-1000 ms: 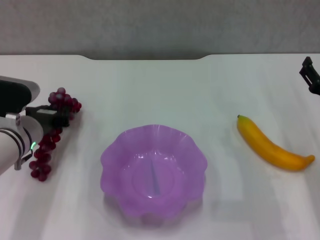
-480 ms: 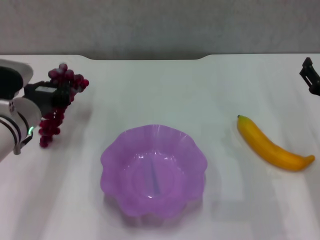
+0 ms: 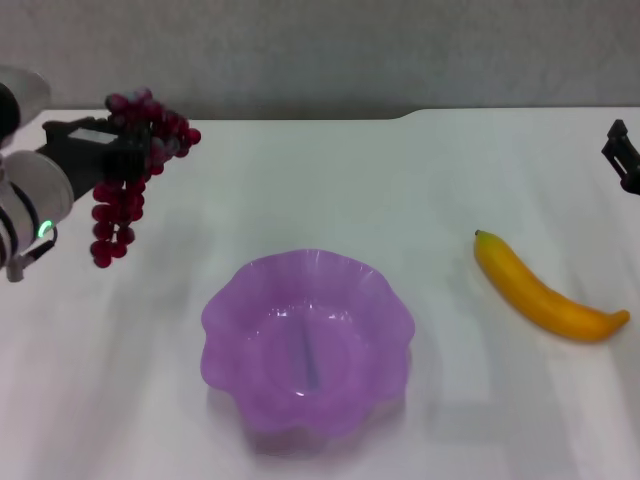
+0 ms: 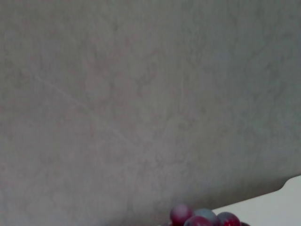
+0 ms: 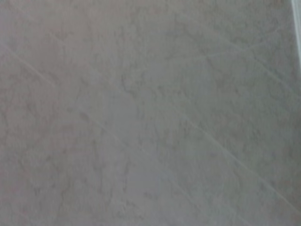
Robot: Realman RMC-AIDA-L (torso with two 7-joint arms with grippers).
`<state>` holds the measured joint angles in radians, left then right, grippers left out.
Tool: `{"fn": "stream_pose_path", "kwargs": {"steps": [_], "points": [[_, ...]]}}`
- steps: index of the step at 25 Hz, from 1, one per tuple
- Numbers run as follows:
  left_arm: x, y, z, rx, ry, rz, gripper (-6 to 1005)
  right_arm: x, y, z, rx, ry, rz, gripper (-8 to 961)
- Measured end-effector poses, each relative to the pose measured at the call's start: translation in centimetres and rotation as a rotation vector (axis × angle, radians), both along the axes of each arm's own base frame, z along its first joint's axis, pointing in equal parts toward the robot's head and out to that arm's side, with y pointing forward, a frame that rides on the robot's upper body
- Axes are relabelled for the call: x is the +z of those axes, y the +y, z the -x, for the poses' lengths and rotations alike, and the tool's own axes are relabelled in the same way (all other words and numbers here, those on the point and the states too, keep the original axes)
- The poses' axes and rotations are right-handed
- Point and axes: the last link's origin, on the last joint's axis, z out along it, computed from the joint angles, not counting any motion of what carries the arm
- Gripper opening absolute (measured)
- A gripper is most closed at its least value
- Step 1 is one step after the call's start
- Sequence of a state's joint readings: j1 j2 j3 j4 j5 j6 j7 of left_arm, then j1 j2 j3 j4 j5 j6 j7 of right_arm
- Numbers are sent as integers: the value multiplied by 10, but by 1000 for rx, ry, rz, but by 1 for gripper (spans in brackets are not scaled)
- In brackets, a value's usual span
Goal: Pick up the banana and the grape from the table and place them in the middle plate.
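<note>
My left gripper [image 3: 130,150] is shut on the grape [image 3: 118,205], a dark red-purple bunch that hangs in the air above the far left of the white table [image 3: 330,180]. A few grapes also show in the left wrist view [image 4: 202,217]. The middle plate [image 3: 307,340], translucent purple with a scalloped rim, sits empty at the front centre. The banana [image 3: 545,290] lies on the table at the right. My right gripper [image 3: 625,155] stays parked at the far right edge, behind the banana.
A grey wall [image 3: 320,50] rises behind the table's back edge. The right wrist view shows only this grey wall [image 5: 150,113].
My left gripper has lifted the grape off the table and carried it up and a little to the right. The right arm, banana and plate have not moved.
</note>
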<state>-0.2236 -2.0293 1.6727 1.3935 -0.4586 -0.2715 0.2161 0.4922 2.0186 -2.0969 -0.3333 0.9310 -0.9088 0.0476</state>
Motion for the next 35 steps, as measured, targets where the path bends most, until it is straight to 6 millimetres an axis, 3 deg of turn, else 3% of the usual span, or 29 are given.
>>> {"fn": "stream_pose_path", "kwargs": {"steps": [4, 15, 27, 35], "points": [[14, -17, -20, -46, 20, 5, 226, 0, 0, -1, -2, -1, -1, 883], [35, -58, -52, -112, 42, 16, 221, 2, -4, -6, -14, -1, -9, 883], [36, -84, -49, -210, 13, 220, 217, 4, -7, -10, -23, -1, -13, 883], [14, -98, -47, -361, -19, 410, 214, 4, -5, -8, -19, -1, -14, 883]]}}
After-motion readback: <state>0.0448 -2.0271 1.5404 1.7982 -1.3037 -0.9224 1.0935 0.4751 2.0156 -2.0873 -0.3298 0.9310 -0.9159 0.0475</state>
